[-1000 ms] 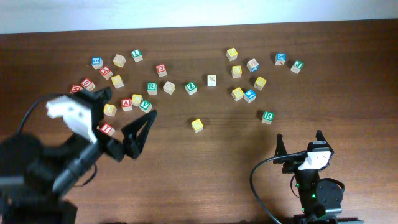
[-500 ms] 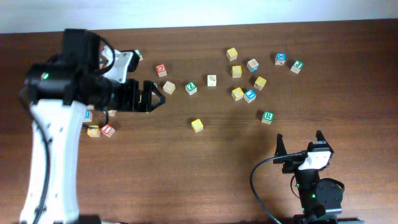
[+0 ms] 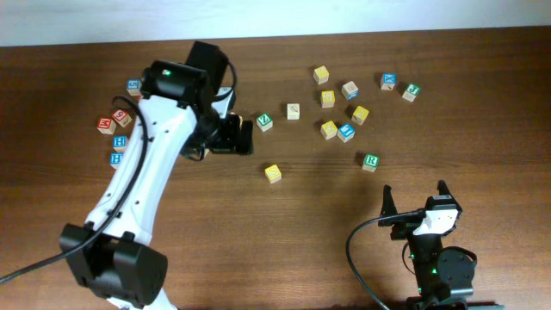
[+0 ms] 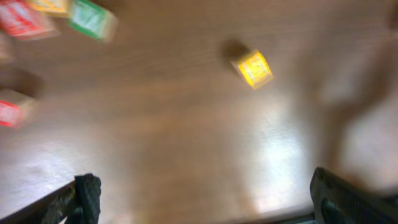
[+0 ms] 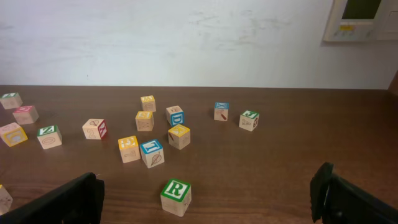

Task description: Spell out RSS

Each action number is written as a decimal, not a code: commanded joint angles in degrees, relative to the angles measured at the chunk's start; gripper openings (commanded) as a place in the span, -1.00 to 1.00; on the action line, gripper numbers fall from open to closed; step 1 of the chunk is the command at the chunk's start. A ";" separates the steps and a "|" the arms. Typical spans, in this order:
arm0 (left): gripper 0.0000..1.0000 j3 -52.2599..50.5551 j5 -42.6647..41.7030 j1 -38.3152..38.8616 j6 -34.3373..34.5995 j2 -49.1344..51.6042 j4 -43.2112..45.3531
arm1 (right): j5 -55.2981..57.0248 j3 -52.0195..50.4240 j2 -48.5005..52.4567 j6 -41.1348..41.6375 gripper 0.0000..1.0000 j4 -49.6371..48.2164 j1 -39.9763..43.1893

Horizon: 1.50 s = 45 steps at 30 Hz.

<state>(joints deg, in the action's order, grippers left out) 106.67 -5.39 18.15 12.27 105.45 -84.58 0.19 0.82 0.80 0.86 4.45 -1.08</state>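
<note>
One wide brown worktop point(image 3: 258, 250) carries everything. The left arm point(image 3: 142, 185) reaches across it from the near left corner toward the middle, while the right arm point(image 3: 435, 258) sits folded at the near right edge. The right pincer point(image 3: 415, 195) points to the far side, fingers spread with nothing between them. The left pincer point(image 4: 205, 186) is likewise spread wide and empty in its own blurred wrist view. Scattered letter cubes point(image 3: 293, 110) lie along the far half. The R cube point(image 3: 370, 161), a green face with a white letter, stands alone just on the far side of the right pincer, a little left of its line and apart from both fingers. One lone yellow cube point(image 3: 273, 173) lies to the right of the left pincer and nearer, clear of its fingers; in the left wrist view it shows ahead and to the right. More yellow cubes point(image 3: 329, 129) sit in the far right cluster. No yellow face can be read, so I cannot tell which are S. Each cube looks like light, rigid wood with flat, smooth painted faces, likely to skate or twist if caught on a corner. The sound hold is squarely on two opposite side faces, around mid height.
</note>
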 commanded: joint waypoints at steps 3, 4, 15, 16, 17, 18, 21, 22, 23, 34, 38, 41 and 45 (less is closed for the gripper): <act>0.98 1.20 19.41 -0.57 5.05 3.32 10.99 | 0.46 -0.50 -0.44 -0.22 0.96 0.09 0.39; 0.98 1.20 19.34 -0.98 5.07 3.74 12.63 | 0.46 -0.50 -0.44 -0.22 0.96 0.09 0.39; 0.98 1.20 19.28 -3.34 5.03 7.37 17.49 | 0.46 -0.50 -0.44 -0.22 0.96 0.09 0.39; 0.98 1.20 19.63 -3.41 5.03 7.37 18.25 | 0.46 -0.50 -0.44 -0.22 0.96 0.09 0.39; 0.98 1.20 20.26 -3.65 5.03 7.37 19.26 | 0.46 -0.50 -0.44 -0.22 0.96 0.09 0.39; 0.98 1.20 20.31 -3.82 5.03 7.37 19.89 | 0.46 -0.50 -0.44 -0.22 0.96 0.09 0.39; 0.98 1.20 20.22 -5.16 5.05 7.39 21.57 | 0.46 -0.50 -0.44 -0.22 0.97 0.09 0.39; 0.98 1.20 20.22 -5.90 5.05 7.63 22.03 | 0.46 -0.50 -0.44 -0.22 0.96 0.09 0.39; 0.98 1.20 20.20 -6.27 5.05 7.82 22.36 | 0.46 -0.50 -0.44 -0.22 0.97 0.09 0.39; 0.57 1.20 20.17 -9.38 5.05 9.88 24.37 | 0.48 -0.50 -0.44 -0.22 0.96 0.09 0.39; 0.88 1.20 19.10 -9.38 5.05 13.11 25.27 | 0.48 -0.50 -0.44 -0.22 0.97 0.09 0.39; 0.83 1.20 18.27 -9.38 5.05 15.80 26.47 | 0.48 -0.50 -0.44 -0.22 0.96 0.09 0.39; 0.78 1.20 16.59 -9.38 4.83 19.45 28.37 | 0.46 -0.50 -0.44 -0.22 0.96 0.09 0.39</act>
<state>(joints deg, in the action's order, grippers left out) 106.87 13.47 8.91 17.19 121.95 -57.34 0.19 0.82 0.80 0.86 4.45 -1.08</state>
